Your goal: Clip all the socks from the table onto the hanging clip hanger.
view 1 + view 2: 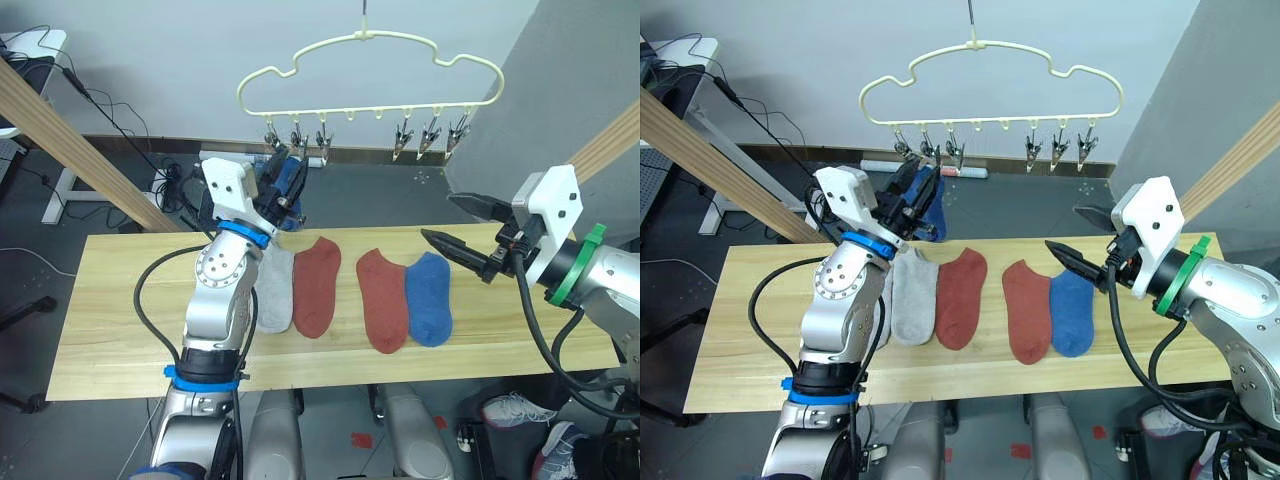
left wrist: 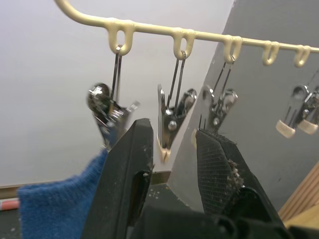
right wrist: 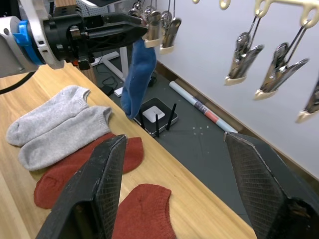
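While 1 blue sock [image 3: 138, 74] hangs from a clip on the clip hanger [image 1: 368, 75]:
Left gripper [image 2: 172, 149]: jaws parted around a clip, gripping nothing.
Right gripper [image 1: 455, 228]: part open, empty, above the table's [image 1: 120, 330] right end.
Table: 2 grey socks [image 3: 55, 127], 2 rust-red socks [image 1: 345, 285], 1 blue [image 1: 428, 298].

Plain pale wall [image 1: 150, 50] behind, dark grey floor [image 1: 370, 200] with black cables [image 1: 120, 130], and slanted wooden poles [image 1: 70, 135] either side.
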`<state>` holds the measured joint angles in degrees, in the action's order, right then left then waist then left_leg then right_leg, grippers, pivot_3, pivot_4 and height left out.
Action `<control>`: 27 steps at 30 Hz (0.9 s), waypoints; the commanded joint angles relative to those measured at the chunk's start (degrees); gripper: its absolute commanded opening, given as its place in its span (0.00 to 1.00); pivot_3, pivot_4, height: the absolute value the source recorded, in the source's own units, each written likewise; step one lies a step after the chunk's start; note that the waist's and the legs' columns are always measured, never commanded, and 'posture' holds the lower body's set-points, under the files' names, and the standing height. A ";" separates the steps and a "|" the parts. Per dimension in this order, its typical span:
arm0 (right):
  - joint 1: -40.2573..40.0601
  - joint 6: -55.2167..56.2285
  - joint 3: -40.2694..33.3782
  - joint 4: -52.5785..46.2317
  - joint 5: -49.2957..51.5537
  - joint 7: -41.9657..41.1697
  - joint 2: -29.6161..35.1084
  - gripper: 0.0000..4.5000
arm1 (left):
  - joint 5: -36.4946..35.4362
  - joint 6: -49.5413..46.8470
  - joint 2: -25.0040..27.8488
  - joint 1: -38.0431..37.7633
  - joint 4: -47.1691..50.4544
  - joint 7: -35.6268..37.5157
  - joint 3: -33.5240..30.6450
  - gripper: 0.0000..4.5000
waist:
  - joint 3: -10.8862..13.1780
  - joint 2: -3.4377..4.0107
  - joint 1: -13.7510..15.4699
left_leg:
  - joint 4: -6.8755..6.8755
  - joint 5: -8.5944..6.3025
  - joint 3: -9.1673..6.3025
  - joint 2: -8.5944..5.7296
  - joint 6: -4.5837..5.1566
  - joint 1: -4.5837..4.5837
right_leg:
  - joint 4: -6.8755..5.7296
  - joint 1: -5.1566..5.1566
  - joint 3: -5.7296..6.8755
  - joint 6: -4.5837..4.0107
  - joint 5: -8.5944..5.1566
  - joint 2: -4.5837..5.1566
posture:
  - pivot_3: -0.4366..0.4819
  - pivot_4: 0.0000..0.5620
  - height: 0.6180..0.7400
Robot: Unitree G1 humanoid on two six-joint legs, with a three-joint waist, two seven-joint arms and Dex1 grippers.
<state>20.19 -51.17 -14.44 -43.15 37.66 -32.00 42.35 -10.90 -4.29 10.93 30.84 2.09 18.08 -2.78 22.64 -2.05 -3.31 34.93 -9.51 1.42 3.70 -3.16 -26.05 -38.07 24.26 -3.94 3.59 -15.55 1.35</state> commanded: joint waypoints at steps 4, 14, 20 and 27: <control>0.71 0.30 -1.48 -2.23 2.31 1.13 1.28 0.73 | 0.25 3.20 -0.85 2.27 -2.48 -0.51 -0.26 0.36 | 0.00 0.00 -0.03 | 0.00 0.00 0.00 0.00 0.00 0.00 | 0.01 0.00 0.01 -0.06 0.04 0.00 | 0.28 0.68 1.00; 0.99 -0.48 -3.91 -2.06 8.34 1.68 1.62 0.73 | 1.11 5.04 -2.10 5.48 -5.63 -2.91 -0.62 0.36 | 0.00 0.00 -0.11 | 0.02 0.00 0.01 0.00 0.00 -0.01 | 0.00 -0.02 0.01 -0.22 0.13 0.00 | 0.27 0.69 1.00; 0.97 0.04 -4.09 -1.47 9.60 2.28 2.80 0.73 | 1.51 4.66 -2.58 6.55 -5.11 -4.13 -0.49 0.36 | 0.00 0.00 -0.16 | 0.04 0.01 0.00 0.00 0.00 -0.01 | -0.01 -0.03 0.01 -0.22 0.13 0.00 | 0.27 0.69 1.00; 0.77 0.39 -4.03 -1.03 10.31 2.44 3.48 0.73 | 1.03 3.20 -2.66 7.68 -4.38 -5.39 -0.52 0.36 | 0.00 0.00 -0.16 | 0.06 0.01 0.00 0.00 -0.01 -0.01 | -0.01 -0.04 0.02 -0.22 0.13 0.00 | 0.27 0.69 1.00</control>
<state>20.95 -51.86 -16.82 -43.01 46.83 -29.80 45.01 -9.86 -1.11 8.56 37.92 -4.84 13.05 -3.16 22.64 -2.05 -3.47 34.98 -9.50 1.42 3.70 -3.17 -26.05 -38.08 24.22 -3.93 3.37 -15.42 1.35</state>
